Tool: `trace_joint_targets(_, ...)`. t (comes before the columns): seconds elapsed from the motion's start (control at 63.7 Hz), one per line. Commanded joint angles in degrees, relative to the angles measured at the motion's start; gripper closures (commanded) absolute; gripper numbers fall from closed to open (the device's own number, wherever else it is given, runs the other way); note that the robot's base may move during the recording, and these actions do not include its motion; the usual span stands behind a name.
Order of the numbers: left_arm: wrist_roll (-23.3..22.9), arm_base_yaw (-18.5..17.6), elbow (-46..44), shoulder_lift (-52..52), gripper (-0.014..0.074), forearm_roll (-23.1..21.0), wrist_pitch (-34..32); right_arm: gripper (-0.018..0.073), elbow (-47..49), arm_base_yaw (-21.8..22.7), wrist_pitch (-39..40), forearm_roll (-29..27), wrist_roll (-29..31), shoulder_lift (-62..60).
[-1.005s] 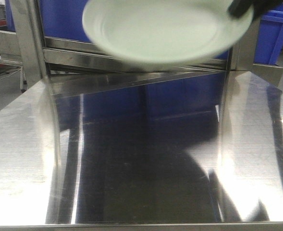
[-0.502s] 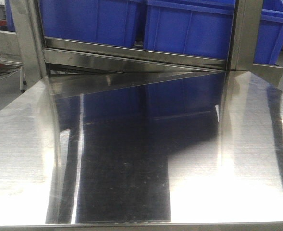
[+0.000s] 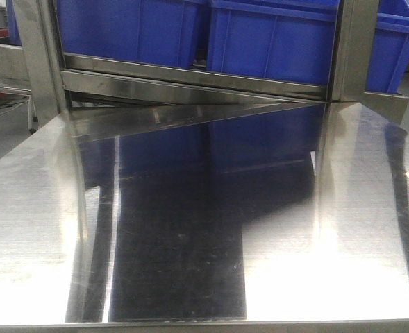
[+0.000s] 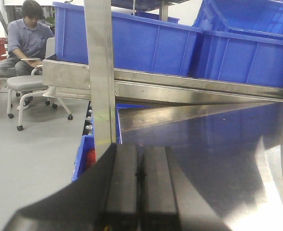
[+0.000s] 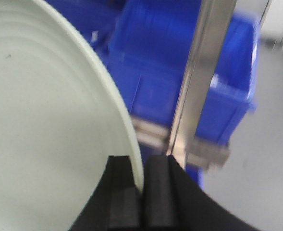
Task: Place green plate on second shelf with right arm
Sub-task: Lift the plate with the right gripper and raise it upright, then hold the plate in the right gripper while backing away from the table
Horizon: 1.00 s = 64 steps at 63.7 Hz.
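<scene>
The pale green plate (image 5: pixel 50 125) fills the left of the right wrist view, held on edge. My right gripper (image 5: pixel 140 166) is shut on its rim, one black pad on each side. Behind it stand a steel shelf post (image 5: pixel 199 82) and blue bins (image 5: pixel 151 62). Neither the plate nor the right arm shows in the front view. In the left wrist view my left gripper (image 4: pixel 140 154) is shut with nothing between its pads, low over the steel table (image 4: pixel 218 144).
The steel table (image 3: pixel 190 229) fills the front view, with a shelf rail (image 3: pixel 190 80) and blue bins (image 3: pixel 260 38) behind it. Steel posts (image 3: pixel 34 55) stand at both back corners. A seated person (image 4: pixel 26 43) is at the far left.
The plate, gripped at the top of the front view one second ago, has risen out of that view. The table has not changed.
</scene>
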<state>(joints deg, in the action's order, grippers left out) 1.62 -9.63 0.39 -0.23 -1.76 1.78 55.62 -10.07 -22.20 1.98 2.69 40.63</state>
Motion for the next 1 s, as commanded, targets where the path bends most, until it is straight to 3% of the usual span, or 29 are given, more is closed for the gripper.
trace_joint_targets(0.0,-0.12,-0.06,2.27,-1.00,0.0466,-0.18,-5.15,0.0503,-5.94,0.74,18.08,2.52,0.22,-6.59)
trace_joint_targets(0.126,-0.12,-0.06,2.27,-1.00,0.0466,-0.18,-5.15,0.0503,-16.99,4.75,23.97,2.52,0.22,-14.21)
trace_joint_targets(0.298,-0.12,-0.06,2.27,-1.00,0.0466,-0.18,-5.15,0.0503,-29.61,10.12,23.44,2.46,-0.04,-22.34)
trace_joint_targets(0.487,-0.12,-0.06,2.27,-1.00,0.0466,-0.18,-5.15,0.0503,-41.46,10.31,24.39,2.22,-1.11,-28.49)
trace_joint_targets(0.691,-0.12,-0.06,2.27,-1.00,0.0466,-0.18,-5.15,0.0503,-53.33,10.31,33.66,-1.08,-1.16,-37.29)
trace_joint_targets(0.801,-0.12,-0.06,2.27,-1.00,0.0466,-0.18,-5.15,0.0503,-56.25,10.31,35.63,-3.99,-1.16,-41.67)
trace_joint_targets(0.989,-0.12,-0.06,2.27,-1.00,0.0466,-0.18,-5.15,0.0503,-56.18,10.36,36.00,-4.11,-1.16,-42.26)
